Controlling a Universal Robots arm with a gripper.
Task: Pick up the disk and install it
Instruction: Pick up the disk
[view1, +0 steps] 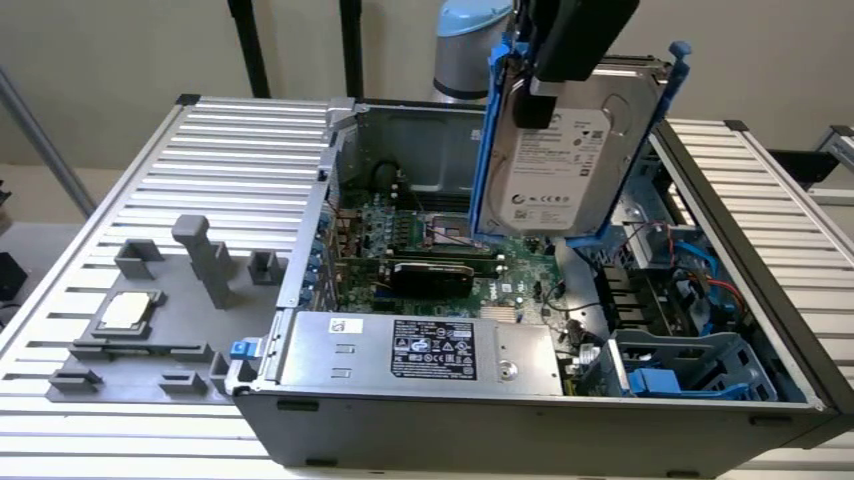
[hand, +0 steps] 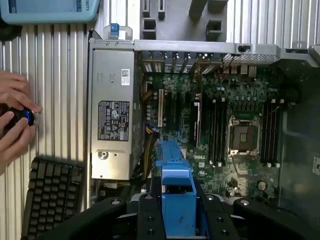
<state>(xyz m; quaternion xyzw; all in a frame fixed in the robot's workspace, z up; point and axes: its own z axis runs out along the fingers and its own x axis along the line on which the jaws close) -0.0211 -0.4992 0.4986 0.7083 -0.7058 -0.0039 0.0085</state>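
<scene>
**Place:** robotics lab bench, set up for computer assembly.

**Evidence, exterior view:**
1. Ribbed aluminium table (view1: 240, 130) as the work surface.
2. Open tower case (view1: 534, 425) lying on its side at centre, with motherboard (view1: 441, 250) and power supply (view1: 414, 350) exposed.
3. Grey fixture plate (view1: 80, 375) at the case's 9 o'clock, carrying a CPU chip (view1: 127, 310).
4. Black stand poles (view1: 247, 45) at 11 o'clock, behind the table.
5. My pale-blue arm joint (view1: 467, 45) at 12 o'clock, with the disk (view1: 554, 170) clamped in my gripper (view1: 541, 100) above the case.

**Evidence, wrist view:** a keyboard (hand: 52, 195), and a person's hand (hand: 14, 92) on a small black controller (hand: 22, 116).

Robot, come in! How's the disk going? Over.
Gripper shut on silver-grey labelled hard drive in blue bracket. Drive on edge above open grey computer case. Person's hand beside case.
</scene>
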